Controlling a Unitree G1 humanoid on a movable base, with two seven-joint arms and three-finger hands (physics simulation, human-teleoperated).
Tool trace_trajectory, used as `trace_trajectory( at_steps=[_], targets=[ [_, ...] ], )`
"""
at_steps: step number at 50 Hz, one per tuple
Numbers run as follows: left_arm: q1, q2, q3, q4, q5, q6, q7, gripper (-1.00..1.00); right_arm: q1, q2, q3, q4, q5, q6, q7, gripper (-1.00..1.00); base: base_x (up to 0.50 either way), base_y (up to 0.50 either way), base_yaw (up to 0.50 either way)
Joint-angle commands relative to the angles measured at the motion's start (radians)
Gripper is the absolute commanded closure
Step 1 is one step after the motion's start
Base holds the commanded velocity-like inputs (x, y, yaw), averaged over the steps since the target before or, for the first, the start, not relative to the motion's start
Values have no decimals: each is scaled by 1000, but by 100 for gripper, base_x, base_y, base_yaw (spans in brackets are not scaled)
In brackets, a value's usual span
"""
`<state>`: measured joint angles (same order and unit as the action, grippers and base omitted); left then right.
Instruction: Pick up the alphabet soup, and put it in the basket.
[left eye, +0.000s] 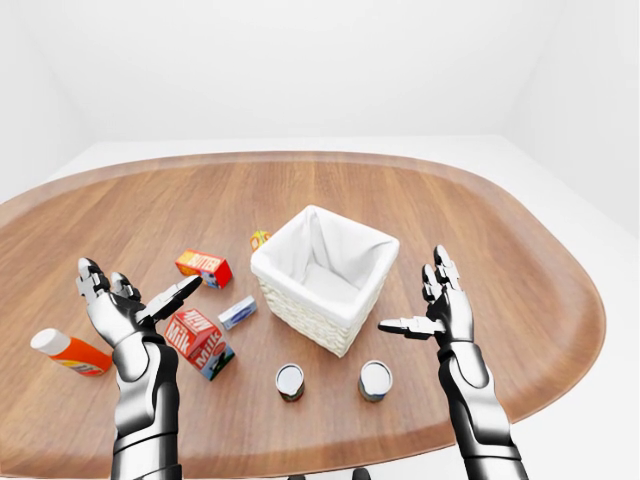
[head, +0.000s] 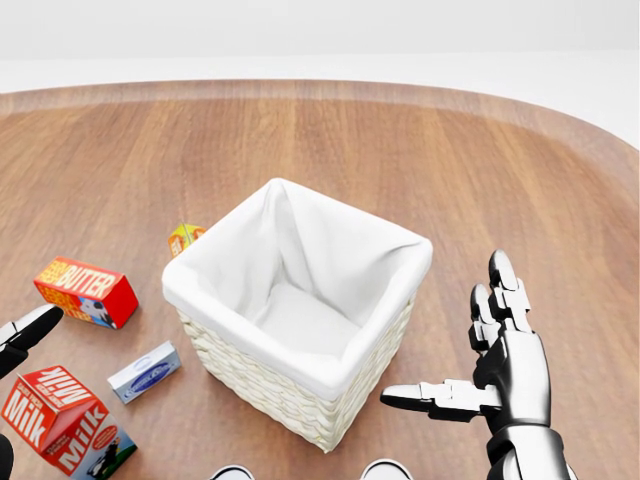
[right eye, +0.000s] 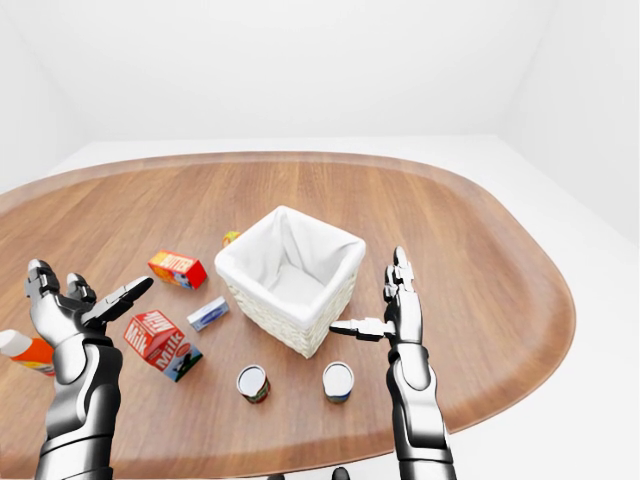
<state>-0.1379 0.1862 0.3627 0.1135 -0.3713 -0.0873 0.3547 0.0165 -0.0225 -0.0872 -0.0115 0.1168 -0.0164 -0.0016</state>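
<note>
Left-eye view: wicker basket (left eye: 324, 275) with white liner sits mid-bench (left eye: 480, 210). Two cans stand below it; the alphabet soup (left eye: 290, 381) looks like the left one, second can (left eye: 376, 379) to its right; labels too small to confirm. Left hand (left eye: 118, 308) released, fingers spread, above milk carton (left eye: 200, 342). Right hand (left eye: 437, 310) released, empty.

Head view: basket fills centre; butter box (head: 84, 291) left; can tops barely show at bottom edge.

Right-eye view: same layout.

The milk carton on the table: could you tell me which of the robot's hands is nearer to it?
Left. The left hand hovers open just left of the milk carton in the left-eye view; the right hand is open beyond the basket, at its right.
</note>
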Motion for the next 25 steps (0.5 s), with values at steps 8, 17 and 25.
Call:
trace_trajectory(
  at_steps=[8,17,25],
  targets=[
    [0,1,0,3,-1,0,-1,-100,-4,-1,-3,12,3,-6,1,-100,8,0,0],
    [-2,1,1,9,-1,0,-4,-100,-1,0,0,0,2,3,-2,-100,8,0,0],
    [-1,1,-1,2,0,0,-1,-100,-5,-2,-1,8,3,1,1,-100,8,0,0]
  ],
)
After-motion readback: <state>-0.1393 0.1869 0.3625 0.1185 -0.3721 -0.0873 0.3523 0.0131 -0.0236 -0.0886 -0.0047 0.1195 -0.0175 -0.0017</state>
